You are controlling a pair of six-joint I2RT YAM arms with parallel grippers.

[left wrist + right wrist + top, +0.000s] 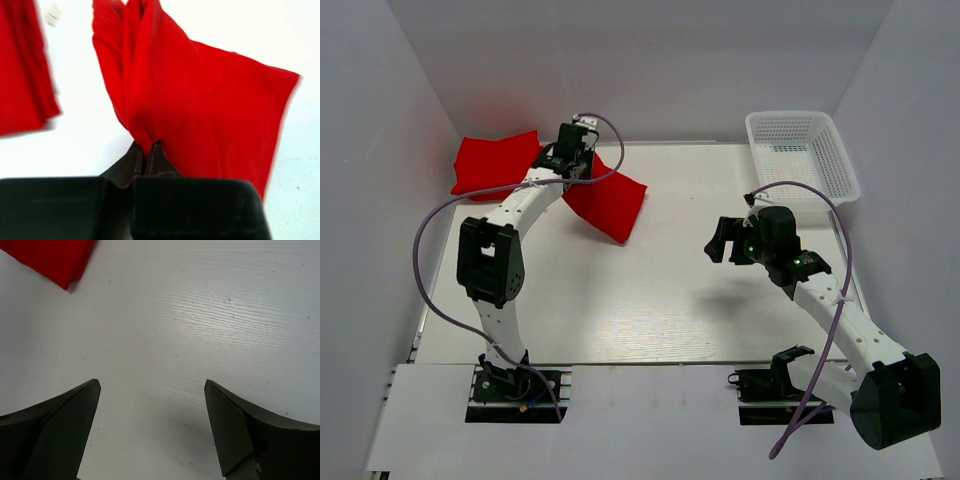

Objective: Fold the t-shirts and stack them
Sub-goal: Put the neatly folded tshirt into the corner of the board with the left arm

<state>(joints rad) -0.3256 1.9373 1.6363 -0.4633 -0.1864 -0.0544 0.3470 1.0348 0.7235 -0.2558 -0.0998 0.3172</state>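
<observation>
Red t-shirt [210,105] hangs bunched in my left fingers [158,161], pinched tight at the far left of the tabletop [650,300]; a second t-shirt [495,160] lies beside it. My right fingers [60,425] gape wide, holding nothing.

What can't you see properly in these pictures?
1. Top view: the left arm covers where the red shirts meet; how many is unclear.
2. Left wrist view: the tag is blurred; the edge cuts off the left shirt.
3. Right wrist view: only a shirt corner shows; the top edge cuts the rest.
</observation>
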